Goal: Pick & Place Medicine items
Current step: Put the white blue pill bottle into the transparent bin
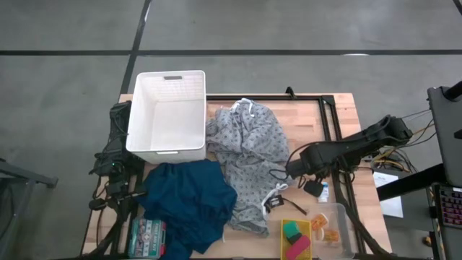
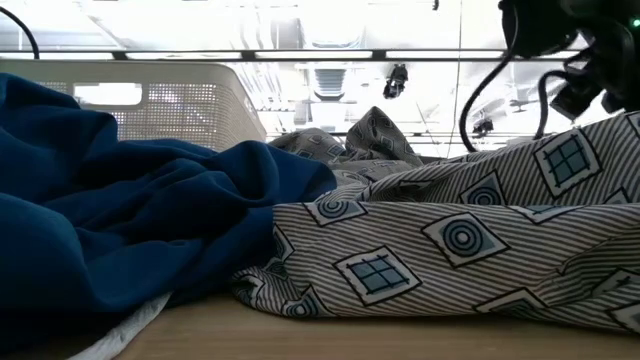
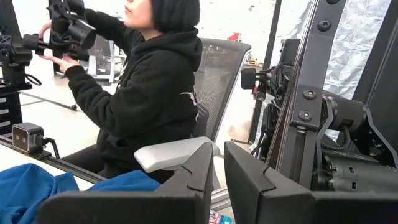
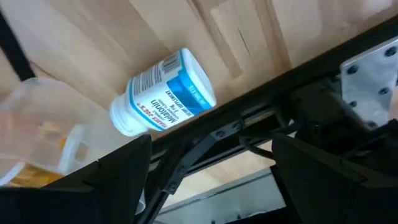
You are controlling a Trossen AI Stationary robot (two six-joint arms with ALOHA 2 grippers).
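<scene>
- The right gripper (image 1: 315, 189) hangs over the table's (image 1: 303, 115) right side, toward 4 o'clock from the table's centre, its arm reaching in from 3 o'clock.
- In the right wrist view its 2 dark fingers (image 4: 118, 171) stand wide apart with nothing between them.
- Just past those fingers lies a white medicine bottle (image 4: 163, 91) with a blue label, on its side on the wood, next to the table's black frame rail (image 4: 261, 99).
- From above, the bottle (image 1: 324, 192) shows at the gripper's 6 o'clock, just beside it.
- A clear tub (image 1: 331, 225) holding small orange pieces (image 1: 329, 235) sits at the bottle's 6 o'clock, near it.
- The left gripper (image 3: 214, 180) waits at the table's left edge, around 8 o'clock, fingers slightly apart and empty.
- A white basket (image 1: 167, 114) stands at 11 o'clock; a patterned grey cloth (image 1: 249, 155) covers the centre; a blue cloth (image 1: 189, 202) lies at 7 o'clock.
- Green and pink blocks (image 1: 294, 239) rest at 5 o'clock.
- A person in a black hoodie (image 3: 146, 93) sits beyond the table.
</scene>
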